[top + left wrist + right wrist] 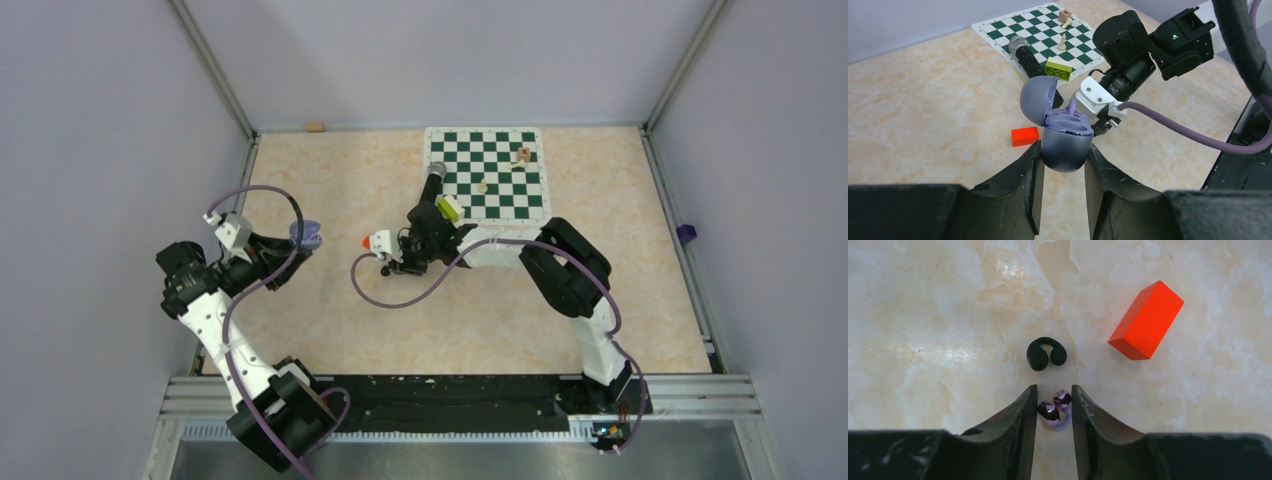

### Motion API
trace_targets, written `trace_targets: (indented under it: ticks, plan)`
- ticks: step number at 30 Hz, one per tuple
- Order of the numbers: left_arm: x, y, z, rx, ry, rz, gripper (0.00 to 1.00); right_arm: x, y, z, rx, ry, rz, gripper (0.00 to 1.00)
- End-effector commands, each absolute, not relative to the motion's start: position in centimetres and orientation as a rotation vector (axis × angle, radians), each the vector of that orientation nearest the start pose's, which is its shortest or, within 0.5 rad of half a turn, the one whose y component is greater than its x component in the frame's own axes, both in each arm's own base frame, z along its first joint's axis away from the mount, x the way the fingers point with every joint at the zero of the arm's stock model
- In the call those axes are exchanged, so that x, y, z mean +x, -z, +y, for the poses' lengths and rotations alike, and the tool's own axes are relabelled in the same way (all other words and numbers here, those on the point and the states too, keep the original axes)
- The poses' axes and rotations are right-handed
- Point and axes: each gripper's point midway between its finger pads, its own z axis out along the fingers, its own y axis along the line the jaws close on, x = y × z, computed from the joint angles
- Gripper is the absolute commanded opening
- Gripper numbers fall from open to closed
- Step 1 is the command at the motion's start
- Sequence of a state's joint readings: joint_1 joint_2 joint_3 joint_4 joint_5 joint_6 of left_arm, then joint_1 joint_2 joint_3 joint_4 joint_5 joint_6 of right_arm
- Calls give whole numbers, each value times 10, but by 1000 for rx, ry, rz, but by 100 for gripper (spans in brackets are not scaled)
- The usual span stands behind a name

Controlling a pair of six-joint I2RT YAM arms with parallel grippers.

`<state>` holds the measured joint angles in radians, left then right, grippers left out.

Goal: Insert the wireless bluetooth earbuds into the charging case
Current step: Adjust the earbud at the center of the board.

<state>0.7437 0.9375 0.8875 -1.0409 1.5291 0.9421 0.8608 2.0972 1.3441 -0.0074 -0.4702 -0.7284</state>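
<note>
A smooth, egg-shaped lilac case (1068, 142), lid hinged open, is clamped in the left gripper (1064, 156), nearer than the red block (1025, 136). Near the block, a glossy purple bud (1053, 410) is between the fingers of the closing right gripper (1054, 392). A C-shaped matte black bud (1045, 353) lies just beyond.

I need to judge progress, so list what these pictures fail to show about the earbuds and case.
1. Left wrist view: the charging case sockets, seen at a shallow angle in the left tool; filled or empty is unclear.
2. Right wrist view: whether the right tool grips or only straddles the purple earbud; its fingers hide the contact.
3. Top view: the black earbud's shape, too small beside the right arm.
</note>
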Motion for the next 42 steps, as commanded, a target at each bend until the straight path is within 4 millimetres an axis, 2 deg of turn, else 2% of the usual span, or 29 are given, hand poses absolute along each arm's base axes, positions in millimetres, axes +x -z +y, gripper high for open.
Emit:
trace_targets:
  ticks: [1, 5, 10, 18, 25, 31, 35, 38, 42]
  plan:
    - [216, -289, -42, 565, 795, 1416, 0, 287, -10, 413, -1880, -646, 1531, 27]
    - [216, -289, -42, 563, 796, 1417, 0, 290, -13, 411, -1846, -644, 1564, 19]
    - [216, -290, -42, 564, 796, 1417, 0, 310, -33, 401, -1686, -584, 1639, 17]
    - [215, -290, -43, 565, 794, 1417, 0, 339, -56, 358, -1402, -442, 1778, 16]
    - [213, -291, -44, 569, 792, 1415, 0, 363, -62, 319, -1120, -303, 1935, 16]
    - [213, -292, -45, 572, 790, 1415, 0, 390, -81, 306, -927, -205, 1946, 16]
    - [212, -293, -46, 574, 790, 1413, 0, 397, -94, 309, -886, -204, 1933, 27]
    - [212, -293, -45, 575, 788, 1413, 0, 393, -109, 315, -946, -251, 1863, 37]
    - [213, -292, -45, 573, 790, 1414, 0, 396, -130, 302, -973, -288, 1796, 45]
